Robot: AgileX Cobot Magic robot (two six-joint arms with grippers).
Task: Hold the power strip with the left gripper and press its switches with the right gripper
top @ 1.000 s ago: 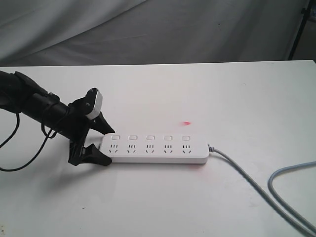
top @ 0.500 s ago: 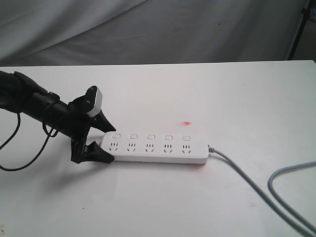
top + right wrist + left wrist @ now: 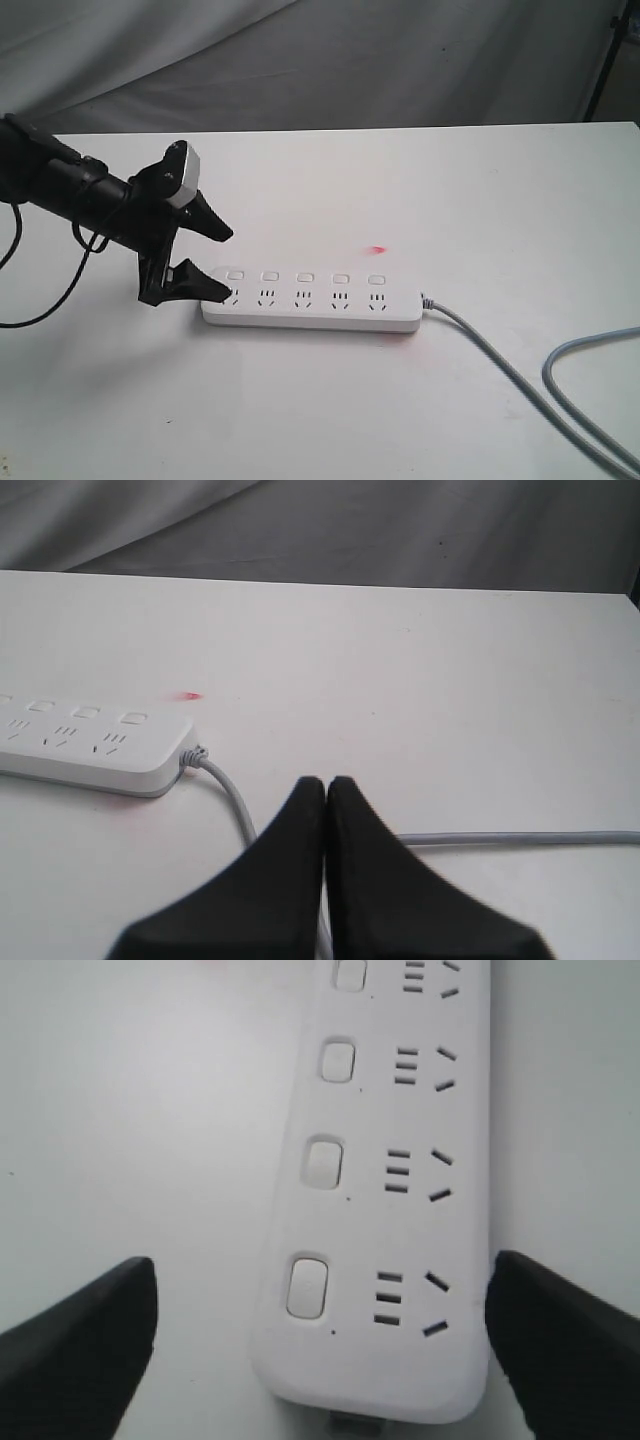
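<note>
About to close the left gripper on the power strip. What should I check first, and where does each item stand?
1. Left gripper open: ok.
2. Its fingers on either side of the power strip's end: not ok, they are raised above it.
3. Strip flat on the table: ok.
4. Right gripper shut for pressing: ok.
5. Right gripper over the switches: not ok, it is off the cable end.
6. Cable clear of the right gripper: ok.

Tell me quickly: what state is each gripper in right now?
Left gripper: open, jaws above the power strip at its end, not gripping it.
Right gripper: shut, holding nothing.
</note>
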